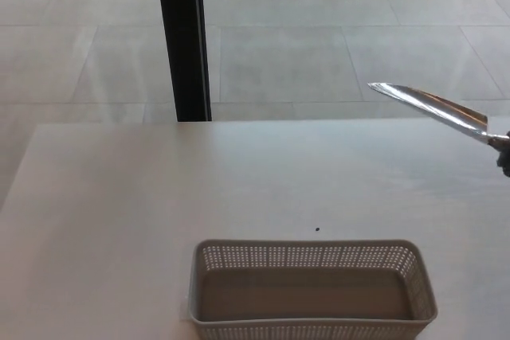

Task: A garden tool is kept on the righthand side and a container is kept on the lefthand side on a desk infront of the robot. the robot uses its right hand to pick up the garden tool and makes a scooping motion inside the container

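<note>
Hovering at the right edge, the trowel (430, 109) hangs high over the desk (119, 197) — well clear of the basket (311, 254) | right hand nearly out of view, grip unreadable | scoop seemingly done — next, set trowel down right.

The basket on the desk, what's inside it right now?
Nothing visible: the basket shows only its bare floor. The near wall hides a thin strip of that floor. The trowel is off to its right, outside.

A silver trowel blade (430, 109) hangs in the air well above and to the right of the perforated grey basket (311, 256), which sits on the white desk (119, 197).
</note>
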Motion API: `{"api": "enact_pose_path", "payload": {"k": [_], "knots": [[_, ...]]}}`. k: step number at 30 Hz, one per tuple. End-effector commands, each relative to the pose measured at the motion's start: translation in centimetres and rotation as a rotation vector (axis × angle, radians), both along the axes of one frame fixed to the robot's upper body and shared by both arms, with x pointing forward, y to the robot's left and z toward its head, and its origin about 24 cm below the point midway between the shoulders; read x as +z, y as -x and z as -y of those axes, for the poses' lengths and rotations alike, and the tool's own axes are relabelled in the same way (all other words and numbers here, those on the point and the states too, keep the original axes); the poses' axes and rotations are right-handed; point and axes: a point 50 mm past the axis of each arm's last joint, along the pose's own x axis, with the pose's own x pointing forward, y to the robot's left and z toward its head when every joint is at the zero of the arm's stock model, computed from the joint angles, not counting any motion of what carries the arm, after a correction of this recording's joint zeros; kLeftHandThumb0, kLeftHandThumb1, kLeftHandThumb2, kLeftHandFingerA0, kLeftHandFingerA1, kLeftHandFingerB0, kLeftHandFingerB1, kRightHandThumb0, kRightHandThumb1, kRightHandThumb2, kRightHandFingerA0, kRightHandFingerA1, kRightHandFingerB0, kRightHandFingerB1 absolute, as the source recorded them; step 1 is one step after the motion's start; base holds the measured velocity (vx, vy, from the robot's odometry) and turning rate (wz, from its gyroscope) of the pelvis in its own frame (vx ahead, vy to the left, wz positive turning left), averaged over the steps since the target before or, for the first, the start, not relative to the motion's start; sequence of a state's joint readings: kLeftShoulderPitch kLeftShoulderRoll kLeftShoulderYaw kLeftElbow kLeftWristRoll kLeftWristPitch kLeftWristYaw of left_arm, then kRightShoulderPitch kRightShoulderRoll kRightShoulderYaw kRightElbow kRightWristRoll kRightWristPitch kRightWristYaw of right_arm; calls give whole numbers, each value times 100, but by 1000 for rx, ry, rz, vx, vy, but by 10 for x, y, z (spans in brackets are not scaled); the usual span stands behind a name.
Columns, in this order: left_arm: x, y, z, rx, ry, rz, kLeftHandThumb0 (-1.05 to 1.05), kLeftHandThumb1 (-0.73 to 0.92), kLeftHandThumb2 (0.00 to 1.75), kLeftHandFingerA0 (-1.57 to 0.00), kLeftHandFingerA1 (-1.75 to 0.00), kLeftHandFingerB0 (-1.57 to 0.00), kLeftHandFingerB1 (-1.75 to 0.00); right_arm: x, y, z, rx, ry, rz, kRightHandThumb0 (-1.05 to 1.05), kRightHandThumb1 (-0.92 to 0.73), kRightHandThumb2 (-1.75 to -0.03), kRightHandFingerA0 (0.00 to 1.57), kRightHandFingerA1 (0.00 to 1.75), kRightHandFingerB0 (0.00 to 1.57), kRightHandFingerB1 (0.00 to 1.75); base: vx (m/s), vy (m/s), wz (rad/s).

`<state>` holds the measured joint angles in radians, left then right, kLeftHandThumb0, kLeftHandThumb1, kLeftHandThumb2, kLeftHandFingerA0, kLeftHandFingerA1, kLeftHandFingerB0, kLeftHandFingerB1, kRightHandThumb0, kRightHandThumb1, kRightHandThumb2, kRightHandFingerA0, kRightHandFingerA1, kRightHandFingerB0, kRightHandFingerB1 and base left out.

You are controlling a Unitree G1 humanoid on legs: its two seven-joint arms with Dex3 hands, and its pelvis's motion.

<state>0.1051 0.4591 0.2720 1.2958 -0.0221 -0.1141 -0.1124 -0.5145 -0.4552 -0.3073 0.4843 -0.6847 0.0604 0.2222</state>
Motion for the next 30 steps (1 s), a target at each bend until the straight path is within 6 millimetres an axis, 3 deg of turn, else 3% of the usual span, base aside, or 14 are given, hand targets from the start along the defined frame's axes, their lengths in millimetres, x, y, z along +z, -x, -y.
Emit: {"api": "enact_pose_path", "payload": {"k": [1, 5, 8, 10, 11, 13, 14, 17, 23, 24, 25, 26, 27, 30], "knots": [[4, -1, -5, -12, -16, 11, -54, 63, 59, -58, -63, -57, -44, -21, 5, 18, -120, -17, 20, -19, -65, -75, 84, 173, 72, 145, 0, 0, 0], [5, -1, -6, -20, -15, 18, -54, 63, 58, -57, -63, -56, -43, -47, 9, 16, -154, -48, -22, -22, -60, -87, 87, 170, 76, 142, 0, 0, 0], [5, -1, -6, -17, -15, 10, -53, 63, 59, -62, -59, -59, -43, -68, 9, 3, -147, -53, -64, -25, -61, -75, 85, 146, 85, 81, 0, 0, 0], [4, -2, -4, -22, -10, 10, -53, 63, 59, -61, -59, -59, -43, -80, 13, 0, -144, -56, -84, -22, -61, -74, 82, 143, 87, 86, 0, 0, 0], [3, -2, -3, -22, -5, 13, -54, 63, 59, -58, -61, -55, -43, -91, 15, -5, -133, -89, -101, -14, -64, -71, 90, 168, 65, 139, 0, 0, 0], [3, 1, -3, -19, -4, 11, -53, 64, 59, -57, -61, -56, -43, -97, 16, -10, -124, -103, -111, -13, -68, -64, 91, 175, 61, 148, 0, 0, 0], [3, 2, -3, -18, -9, 12, -53, 63, 59, -56, -62, -54, -44, -101, 16, -15, -115, -101, -118, -19, -70, -64, 84, 164, 74, 124, 0, 0, 0], [1, 6, -2, -7, -11, -8, -50, 62, 59, -59, -53, -60, -41, -104, 16, -24, -73, -95, -129, -13, -68, -80, 85, 159, 78, 135, 0, 0, 0], [4, 2, -4, -39, -22, -13, -55, 62, 59, -54, -54, -59, -41, -102, 14, -25, -13, -66, -135, -14, -63, -86, 90, 135, 92, 91, 0, 0, 0], [5, -1, -5, -24, -19, 14, -53, 63, 59, -57, -63, -57, -43, -99, 13, -26, -6, -63, -142, -25, -68, -62, 82, 118, 78, 68, 0, 0, 0], [6, -2, -6, -47, -25, 0, -55, 65, 60, -57, -61, -54, -42, -98, 12, -24, 8, -39, -179, -32, -53, -93, 78, 88, 58, 67, 0, 0, 0], [6, -2, -6, -51, -25, 1, -55, 65, 60, -53, -62, -56, -43, -97, 12, -24, 16, -25, -217, -36, -70, -60, 69, 80, 51, 45, 0, 0, 0], [6, -3, -5, -43, -18, 13, -53, 65, 59, -55, -64, -57, -44, -95, 10, -24, 20, -6, -261, -46, -70, -61, 42, 62, 38, 37, 0, 0, 0], [4, -2, -4, -32, -9, 21, -54, 64, 59, -56, -58, -57, -43, -90, 7, -22, 26, 37, -404, -55, -72, -62, 18, 52, 22, 29, 0, 0, 0]]}}
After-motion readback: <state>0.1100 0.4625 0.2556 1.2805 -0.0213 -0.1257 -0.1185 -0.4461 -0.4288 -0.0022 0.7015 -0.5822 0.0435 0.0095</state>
